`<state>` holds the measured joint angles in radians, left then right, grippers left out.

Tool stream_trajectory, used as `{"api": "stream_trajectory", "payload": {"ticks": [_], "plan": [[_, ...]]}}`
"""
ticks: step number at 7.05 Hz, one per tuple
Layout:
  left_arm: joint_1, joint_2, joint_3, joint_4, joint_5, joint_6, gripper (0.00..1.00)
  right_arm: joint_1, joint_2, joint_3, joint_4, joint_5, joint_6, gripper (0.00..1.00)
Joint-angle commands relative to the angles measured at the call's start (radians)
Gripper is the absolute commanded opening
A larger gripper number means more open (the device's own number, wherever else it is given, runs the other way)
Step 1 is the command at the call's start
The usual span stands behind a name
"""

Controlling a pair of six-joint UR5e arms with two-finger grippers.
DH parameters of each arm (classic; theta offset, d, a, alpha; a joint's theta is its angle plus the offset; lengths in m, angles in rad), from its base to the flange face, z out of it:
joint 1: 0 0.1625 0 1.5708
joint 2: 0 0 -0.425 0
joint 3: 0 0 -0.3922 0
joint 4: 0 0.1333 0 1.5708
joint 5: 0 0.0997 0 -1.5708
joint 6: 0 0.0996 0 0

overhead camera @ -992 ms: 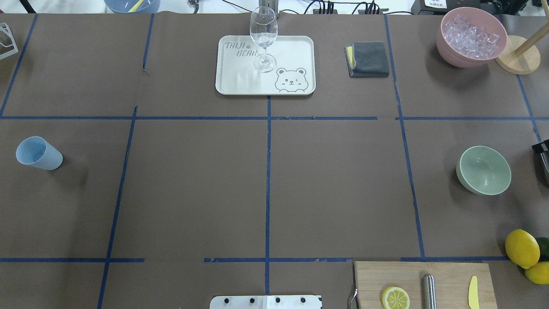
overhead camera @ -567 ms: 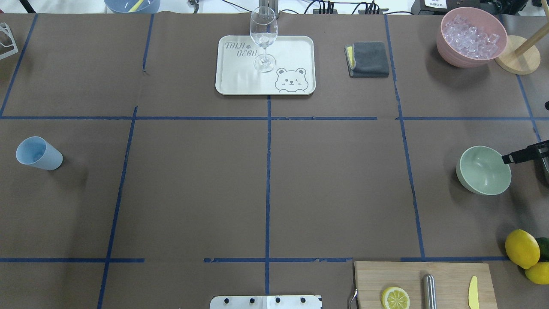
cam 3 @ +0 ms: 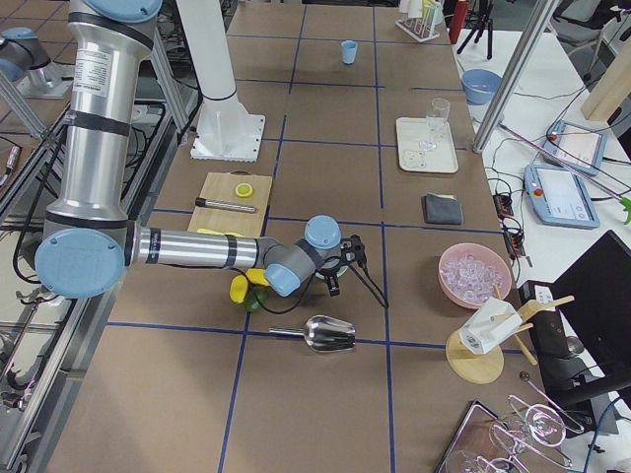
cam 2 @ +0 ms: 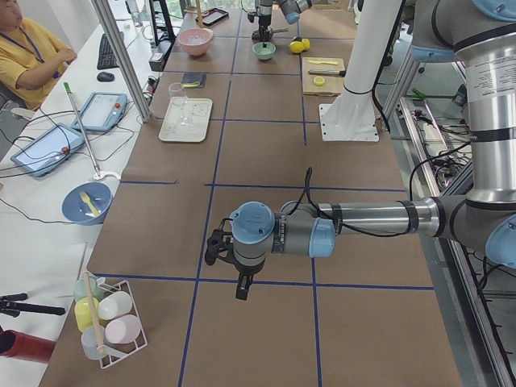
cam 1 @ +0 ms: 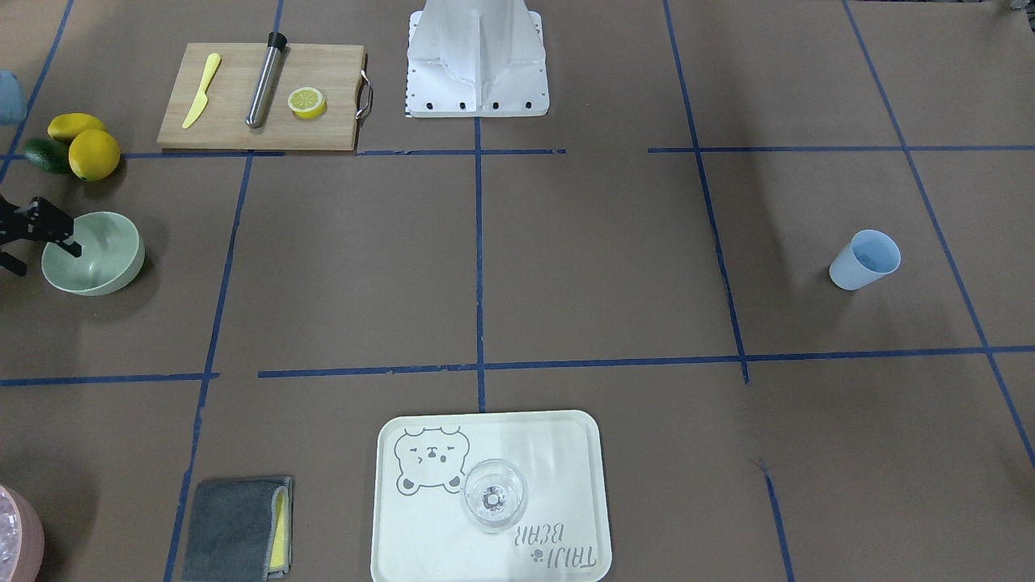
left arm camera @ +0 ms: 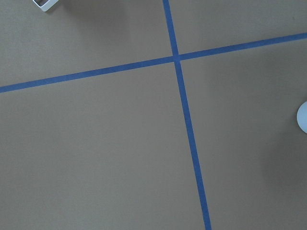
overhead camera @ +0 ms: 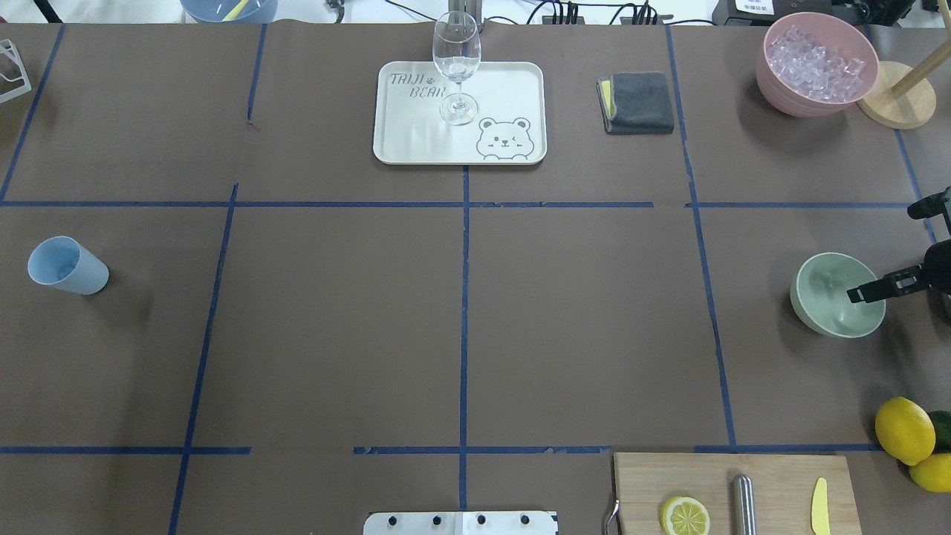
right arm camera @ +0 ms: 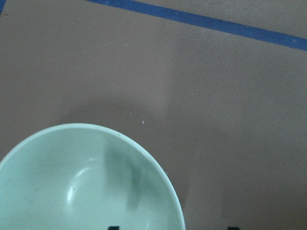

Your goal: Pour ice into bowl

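On the brown, blue-taped table (overhead camera: 579,312) the left gripper (cam 2: 226,270), wide open, hangs far left of the round mint-green matte bowl (overhead camera: 799,296), the right gripper (overhead camera: 881,255) gapes wide over its rim, and clear ice cubes (overhead camera: 816,63) fill a pink bowl (overhead camera: 780,93) beyond it.

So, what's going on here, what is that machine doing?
A two-armed robot is starting a pouring job. Its right pincer is open at the mint-green bowl, one finger over the inside and one outside the rim; whether it touches is unclear. That bowl is empty. The ice lies heaped in the pink bowl at the far corner, so nothing is poured yet.
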<state>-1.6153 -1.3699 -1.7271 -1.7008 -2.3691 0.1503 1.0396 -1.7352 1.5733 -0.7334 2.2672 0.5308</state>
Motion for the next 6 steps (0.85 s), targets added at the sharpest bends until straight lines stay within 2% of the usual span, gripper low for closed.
{"api": "stream_trajectory", "payload": {"ticks": [1, 3, 5, 6], "plan": [[0.000, 0.000, 0.001, 0.001, -0.001, 0.000, 1.00, -0.004, 0.009, 0.008, 0.002, -0.005, -0.011, 0.00], [0.000, 0.000, 0.001, 0.001, -0.001, 0.000, 1.00, -0.001, 0.008, 0.020, 0.006, 0.000, 0.001, 0.00], [0.000, 0.000, 0.001, 0.001, -0.001, 0.000, 1.00, -0.003, 0.028, 0.110, -0.004, 0.005, 0.049, 0.00], [0.000, -0.002, 0.000, 0.000, -0.001, 0.000, 1.00, -0.009, 0.067, 0.152, -0.012, 0.011, 0.154, 0.00]]}}
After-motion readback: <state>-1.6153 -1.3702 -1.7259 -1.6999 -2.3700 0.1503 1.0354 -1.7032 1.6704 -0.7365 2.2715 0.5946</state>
